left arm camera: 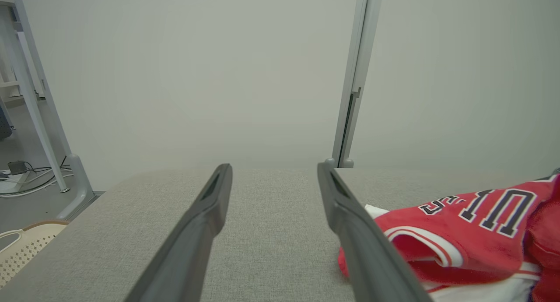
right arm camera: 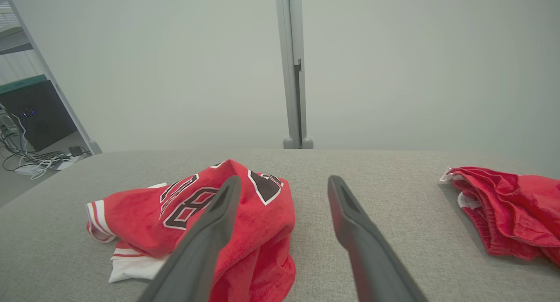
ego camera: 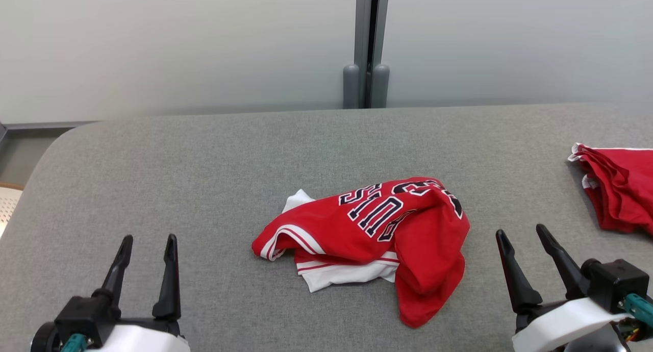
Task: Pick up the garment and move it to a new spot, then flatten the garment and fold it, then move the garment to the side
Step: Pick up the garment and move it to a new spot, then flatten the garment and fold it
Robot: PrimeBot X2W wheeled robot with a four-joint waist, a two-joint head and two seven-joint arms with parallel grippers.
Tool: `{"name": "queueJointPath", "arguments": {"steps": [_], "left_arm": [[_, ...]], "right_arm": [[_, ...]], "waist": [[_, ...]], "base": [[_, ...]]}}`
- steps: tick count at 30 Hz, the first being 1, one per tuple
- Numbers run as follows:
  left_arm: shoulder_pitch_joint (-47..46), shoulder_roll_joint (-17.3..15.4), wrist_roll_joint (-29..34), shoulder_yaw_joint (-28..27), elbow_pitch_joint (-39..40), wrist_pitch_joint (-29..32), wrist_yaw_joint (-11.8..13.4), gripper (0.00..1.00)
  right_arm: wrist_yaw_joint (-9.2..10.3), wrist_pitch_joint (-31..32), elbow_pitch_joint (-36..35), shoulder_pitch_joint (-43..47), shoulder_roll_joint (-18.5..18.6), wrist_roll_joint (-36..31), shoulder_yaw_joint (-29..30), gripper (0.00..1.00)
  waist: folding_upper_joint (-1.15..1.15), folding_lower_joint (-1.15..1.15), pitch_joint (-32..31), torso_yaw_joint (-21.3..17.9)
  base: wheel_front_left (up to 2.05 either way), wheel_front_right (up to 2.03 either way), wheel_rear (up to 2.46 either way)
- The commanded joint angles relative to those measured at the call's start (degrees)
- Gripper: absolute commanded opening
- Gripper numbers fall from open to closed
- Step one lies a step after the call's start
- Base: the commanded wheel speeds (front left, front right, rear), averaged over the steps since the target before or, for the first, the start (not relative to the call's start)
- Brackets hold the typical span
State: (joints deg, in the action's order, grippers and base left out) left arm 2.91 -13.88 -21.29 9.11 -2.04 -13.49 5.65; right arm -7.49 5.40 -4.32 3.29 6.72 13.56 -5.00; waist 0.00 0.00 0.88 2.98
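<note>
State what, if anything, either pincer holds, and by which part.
Nothing is held. The left pincer and right pincer are open, apart from the jersey crumpled on the table.

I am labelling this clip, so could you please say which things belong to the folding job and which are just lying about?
Job: crumpled red-and-white numbered jersey, mid-table; grey fabric-covered table; open left gripper; open right gripper.
Lying about: bunched red cloth with white trim at the table's right edge; grey partition post behind.
</note>
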Motion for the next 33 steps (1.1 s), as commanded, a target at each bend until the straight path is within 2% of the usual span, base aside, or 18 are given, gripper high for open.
{"name": "queueJointPath", "arguments": {"steps": [1, 14, 33], "left_arm": [[0.8, -0.4, 0.0, 0.0, 0.6, 0.5, 0.5, 1.0], [6.0, -1.1, 0.5, 1.7, 5.2, 4.1, 2.0, 1.0], [6.0, -1.5, 0.2, 2.5, 6.1, 4.7, 2.7, 1.0]], "right_arm": [[0.0, 0.2, -0.2, 0.8, 0.4, -0.1, 0.0, 1.0], [0.0, 1.1, -0.8, 3.8, 0.5, -0.1, -0.1, 1.0], [0.0, 0.8, -0.7, 3.6, 0.1, 0.4, -0.4, 1.0]], "waist": [[0.0, 0.0, -0.7, -0.2], [0.0, 0.0, -3.1, -1.4], [0.0, 0.0, -2.6, -1.2]], "base": [[0.0, 0.0, 0.0], [0.0, 0.0, 0.0], [0.0, 0.0, 0.0]]}}
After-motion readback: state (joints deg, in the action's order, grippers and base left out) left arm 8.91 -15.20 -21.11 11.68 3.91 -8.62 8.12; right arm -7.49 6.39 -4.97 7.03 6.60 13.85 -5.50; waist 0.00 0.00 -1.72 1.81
